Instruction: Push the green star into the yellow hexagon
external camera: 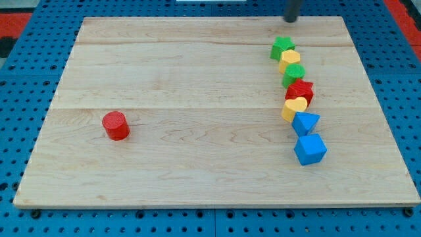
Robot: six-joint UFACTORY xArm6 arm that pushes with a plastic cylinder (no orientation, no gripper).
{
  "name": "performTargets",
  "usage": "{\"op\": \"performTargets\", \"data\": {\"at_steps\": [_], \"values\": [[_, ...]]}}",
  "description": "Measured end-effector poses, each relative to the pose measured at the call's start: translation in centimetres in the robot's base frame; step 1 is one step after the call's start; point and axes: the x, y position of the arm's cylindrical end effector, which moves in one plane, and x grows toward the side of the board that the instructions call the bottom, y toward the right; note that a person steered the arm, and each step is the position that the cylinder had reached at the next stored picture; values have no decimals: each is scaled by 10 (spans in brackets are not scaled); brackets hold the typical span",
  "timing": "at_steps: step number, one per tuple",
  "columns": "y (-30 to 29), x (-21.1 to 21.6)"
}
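Observation:
The green star (282,47) lies near the view's top right on the wooden board (197,99). The yellow hexagon (289,60) sits just below and right of it, touching it. My tip (290,20) is at the board's top edge, above and slightly right of the green star, a short gap away.
Below the hexagon a touching column runs down: a green round block (294,74), a red star (300,91), a yellow heart (295,107), a blue triangle (305,122), a blue cube (310,149). A red cylinder (116,126) stands alone at the left.

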Motion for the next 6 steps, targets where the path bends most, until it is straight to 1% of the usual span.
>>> {"op": "performTargets", "data": {"at_steps": [1, 2, 3, 4, 5, 6], "values": [[-132, 59], [-233, 162], [-192, 284], [-279, 353], [-343, 278], [-271, 267]]}}
